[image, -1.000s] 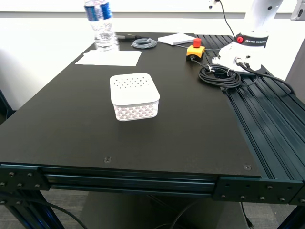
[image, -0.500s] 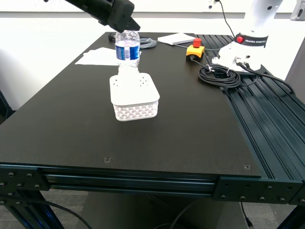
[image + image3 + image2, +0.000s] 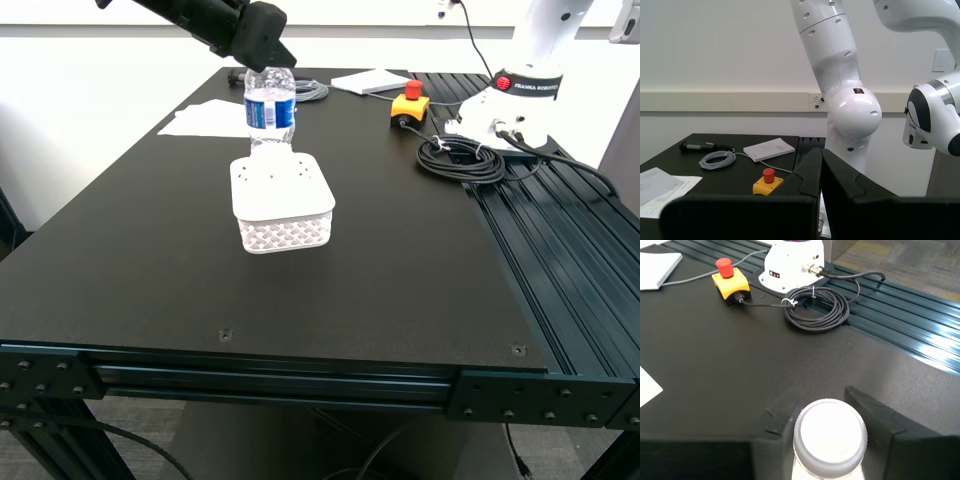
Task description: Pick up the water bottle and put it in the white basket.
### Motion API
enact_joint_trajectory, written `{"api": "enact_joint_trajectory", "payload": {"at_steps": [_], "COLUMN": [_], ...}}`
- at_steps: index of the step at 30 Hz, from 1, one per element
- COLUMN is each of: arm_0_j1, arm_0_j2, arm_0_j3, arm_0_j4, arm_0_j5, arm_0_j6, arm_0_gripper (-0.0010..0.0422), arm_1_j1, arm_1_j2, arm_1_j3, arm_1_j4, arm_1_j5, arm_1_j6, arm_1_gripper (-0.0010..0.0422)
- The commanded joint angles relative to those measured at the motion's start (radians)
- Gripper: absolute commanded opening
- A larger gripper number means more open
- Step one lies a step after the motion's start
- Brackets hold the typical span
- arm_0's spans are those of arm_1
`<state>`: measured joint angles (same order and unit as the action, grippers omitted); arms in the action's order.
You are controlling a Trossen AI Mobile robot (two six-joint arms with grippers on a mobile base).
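Table [image 3: 150, 290]: a wide bare black top is seen in front of and on both sides of the white basket [image 3: 282, 201]; near edge well apart from it. Water bottle [image 3: 270, 108]: held upright, base at the basket's far rim. First gripper [image 3: 262, 45]: clamped on the bottle's neck. Second gripper [image 3: 821, 170]: pressed together, empty.

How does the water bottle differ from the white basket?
The water bottle is clear with a blue label; the white basket is opaque, with dotted holes and lattice sides. The bottle is tall and narrow, the basket low and squarish. My first end effector grips the bottle; the basket rests free on the table.
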<state>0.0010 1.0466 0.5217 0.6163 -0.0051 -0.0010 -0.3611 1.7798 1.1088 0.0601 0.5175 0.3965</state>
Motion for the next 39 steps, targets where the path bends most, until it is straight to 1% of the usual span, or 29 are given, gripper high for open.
{"api": "enact_joint_trajectory", "payload": {"at_steps": [1, 3, 6, 9, 11, 13, 16, 20, 22, 24, 27, 39], "arm_0_j1": [0.0, 0.0, 0.0, 0.0, 0.0, 0.0, 0.0, 0.0, 0.0, 0.0, 0.0, 0.0], "arm_0_j2": [0.0, 0.0, 0.0, 0.0, 0.0, 0.0, 0.0, 0.0, 0.0, 0.0, 0.0, 0.0], "arm_0_j3": [0.001, 0.001, 0.001, 0.001, 0.001, 0.001, 0.001, 0.001, 0.001, 0.001, 0.001, 0.001], "arm_0_j4": [0.003, 0.003, 0.003, 0.003, 0.003, 0.003, 0.003, 0.003, 0.003, 0.003, 0.003, 0.003], "arm_0_j5": [0.001, 0.001, 0.001, 0.001, 0.001, 0.001, 0.001, 0.001, 0.001, 0.001, 0.001, 0.001], "arm_0_j6": [0.0, 0.0, 0.0, 0.0, 0.0, 0.0, 0.0, 0.0, 0.0, 0.0, 0.0, 0.0], "arm_0_gripper": [0.0001, 0.0001, 0.0001, 0.0001, 0.0001, 0.0001, 0.0001, 0.0001, 0.0001, 0.0001, 0.0001, 0.0001], "arm_1_j1": [0.0, 0.0, 0.001, 0.001, 0.0, 0.0, 0.0, 0.001, 0.001, 0.0, 0.0, -0.001], "arm_1_j2": [0.0, -0.006, -0.006, -0.006, -0.006, -0.006, -0.005, -0.005, -0.005, -0.005, -0.005, -0.005], "arm_1_j3": [0.002, 0.008, 0.041, 0.1, 0.169, 0.216, 0.266, 0.277, 0.277, 0.277, 0.277, 0.277], "arm_1_j4": [0.011, 0.013, 0.013, 0.013, 0.013, 0.013, 0.012, 0.007, -0.005, -0.006, -0.012, -0.018], "arm_1_j5": [0.006, 0.005, 0.001, -0.012, -0.012, -0.012, -0.012, -0.013, -0.016, -0.071, -0.072, -0.072], "arm_1_j6": [0.004, 0.004, 0.002, -0.016, -0.059, -0.079, -0.079, -0.079, -0.075, -0.072, -0.073, -0.076], "arm_1_gripper": [0.016, 0.0194, 0.0233, 0.0255, 0.0254, 0.0242, 0.0204, 0.0143, 0.0103, 0.0067, 0.0057, 0.0057]}}
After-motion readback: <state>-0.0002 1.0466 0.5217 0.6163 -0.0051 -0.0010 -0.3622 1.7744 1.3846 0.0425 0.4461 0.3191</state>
